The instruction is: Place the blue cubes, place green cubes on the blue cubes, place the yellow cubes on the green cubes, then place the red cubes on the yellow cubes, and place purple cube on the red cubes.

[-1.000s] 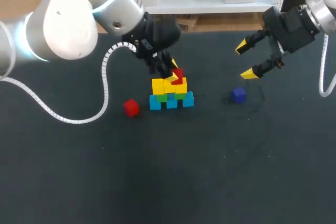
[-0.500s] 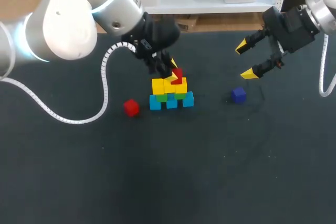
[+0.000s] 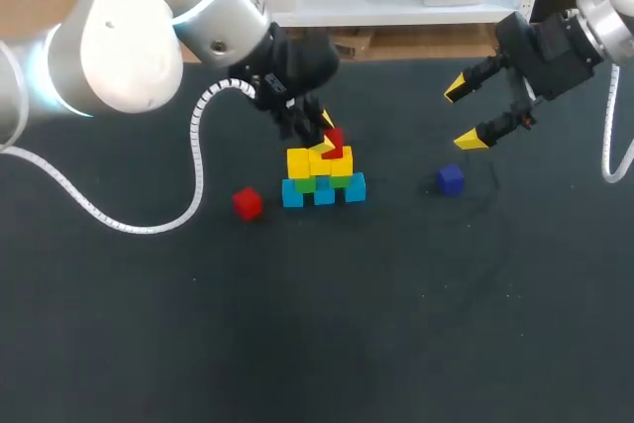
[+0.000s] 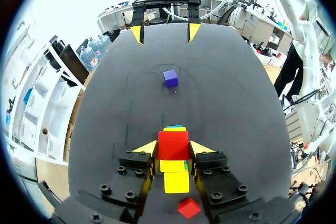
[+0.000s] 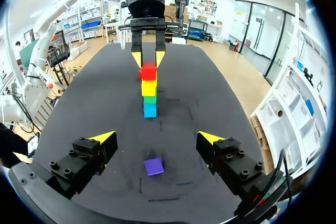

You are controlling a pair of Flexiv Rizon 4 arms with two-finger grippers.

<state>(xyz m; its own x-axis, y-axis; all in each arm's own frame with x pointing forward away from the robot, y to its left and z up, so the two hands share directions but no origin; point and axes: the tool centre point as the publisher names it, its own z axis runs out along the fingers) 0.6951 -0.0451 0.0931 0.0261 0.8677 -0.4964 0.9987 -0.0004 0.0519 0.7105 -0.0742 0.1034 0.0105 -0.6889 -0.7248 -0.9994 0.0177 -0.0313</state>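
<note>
Head view: the left end effector (image 3: 325, 138) is closed on a red cube (image 3: 336, 143) at the top of the cube stack (image 3: 322, 180), which is built in blue, green and yellow layers. A loose red cube (image 3: 248, 203) lies on the counter (image 3: 317, 344) left of the stack. The purple cube (image 3: 451, 179) lies right of the stack.

Left wrist view: both fingers touch the red cube (image 4: 173, 145), directly over the stack.

Right wrist view: the right end effector (image 5: 157, 138) is open and holds nothing. The purple cube (image 5: 154, 166) lies between its fingers, well apart from the stack.
</note>
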